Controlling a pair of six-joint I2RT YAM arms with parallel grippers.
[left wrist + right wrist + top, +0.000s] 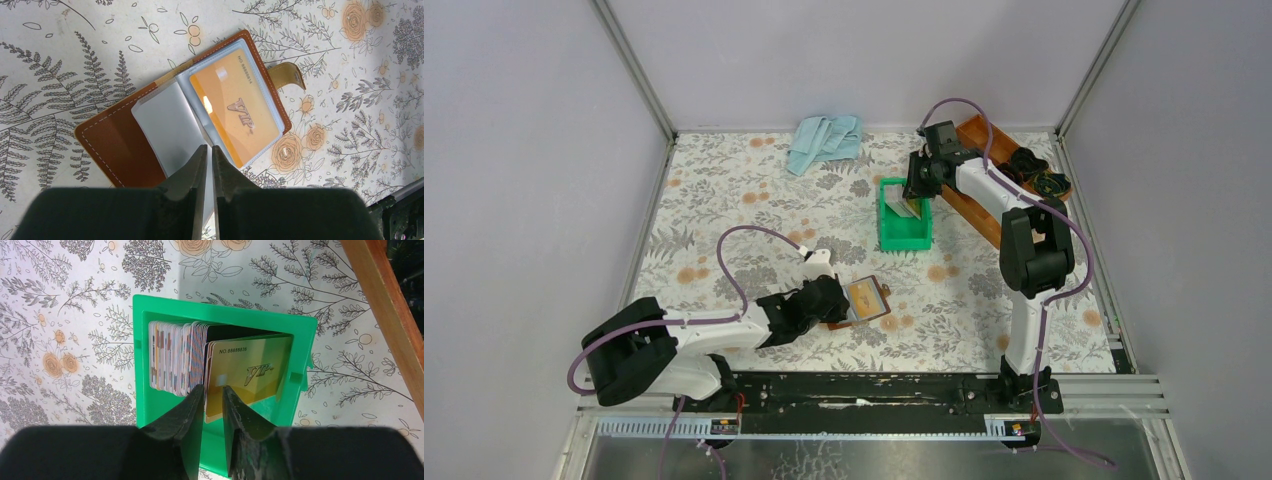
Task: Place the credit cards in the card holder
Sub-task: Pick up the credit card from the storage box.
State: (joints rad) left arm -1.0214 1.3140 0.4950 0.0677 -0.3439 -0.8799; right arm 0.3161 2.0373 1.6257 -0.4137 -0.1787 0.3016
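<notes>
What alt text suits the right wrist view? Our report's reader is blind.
The right gripper straddles the left edge of a gold VIP card, which leans against a row of cards standing in a green bin on a floral tablecloth.

Bench point(724, 200) w/ grey-and-orange floral cover. Front, centre-left: brown leather folding card holder point(871, 300), lying open. Mid-back: green rectangular plastic bin point(904, 243). Back edge: crumpled light-blue cloth point(824, 142). Back right: long orange-brown wooden tray point(969, 205), set at an angle.
</notes>
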